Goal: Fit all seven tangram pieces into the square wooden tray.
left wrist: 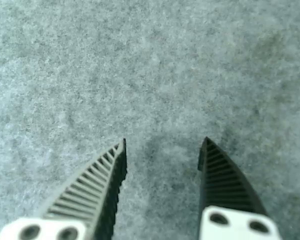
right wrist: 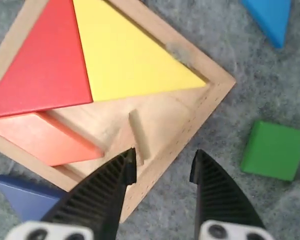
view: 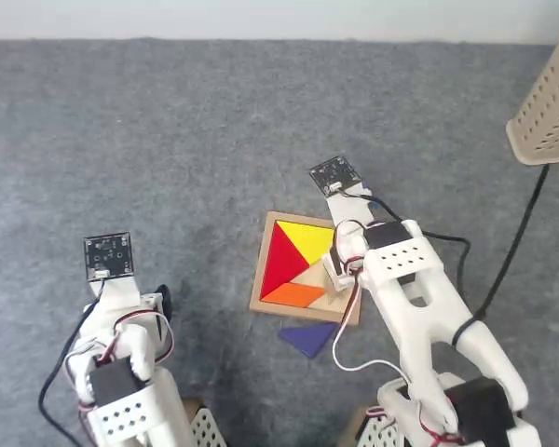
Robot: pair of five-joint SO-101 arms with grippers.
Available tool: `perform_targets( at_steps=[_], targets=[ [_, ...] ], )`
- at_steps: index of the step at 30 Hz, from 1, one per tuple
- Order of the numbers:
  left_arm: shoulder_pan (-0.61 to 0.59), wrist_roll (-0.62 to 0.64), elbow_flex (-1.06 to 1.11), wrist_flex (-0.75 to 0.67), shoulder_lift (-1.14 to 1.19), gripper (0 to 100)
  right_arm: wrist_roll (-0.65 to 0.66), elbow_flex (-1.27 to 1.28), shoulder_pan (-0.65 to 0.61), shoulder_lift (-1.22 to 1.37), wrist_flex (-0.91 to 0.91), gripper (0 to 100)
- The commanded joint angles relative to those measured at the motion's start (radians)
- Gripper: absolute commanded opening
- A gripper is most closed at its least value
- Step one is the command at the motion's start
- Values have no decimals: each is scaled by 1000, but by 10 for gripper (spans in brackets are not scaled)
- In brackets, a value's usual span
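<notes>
The square wooden tray (view: pixel 259 284) lies mid-table. It holds a red triangle (view: pixel 281 259), a yellow triangle (view: pixel 309 240) and an orange piece (view: pixel 293 294). A pale wood-coloured piece (right wrist: pixel 139 134) also sits in the tray (right wrist: pixel 210 100), beside the orange piece (right wrist: pixel 45 142). My right gripper (right wrist: pixel 162 167) hangs open over the tray's rim near that pale piece, holding nothing. A dark blue triangle (view: pixel 309 337) lies just outside the tray. On the carpet past the rim lie a green square (right wrist: pixel 275 150) and a blue triangle (right wrist: pixel 270 17). My left gripper (left wrist: pixel 162 150) is open over bare carpet.
A perforated beige basket (view: pixel 550 102) stands at the far right edge. A black cable (view: pixel 512 251) runs from it toward the right arm (view: pixel 429 317). The left arm (view: pixel 121 372) sits at the front left on grey carpet.
</notes>
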Motion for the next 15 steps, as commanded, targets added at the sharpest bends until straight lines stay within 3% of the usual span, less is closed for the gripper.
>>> perform_targets(
  at_steps=[1,9,15],
  targets=[
    [0,9,-19,3,-12,225,8,15,-41,-50,-18,186],
    [0,9,-19,3,-12,225,37,51,-82,-59,-7,181],
    [0,9,-19,3,-12,225,121,44,-79,36,-22,91]
  ],
)
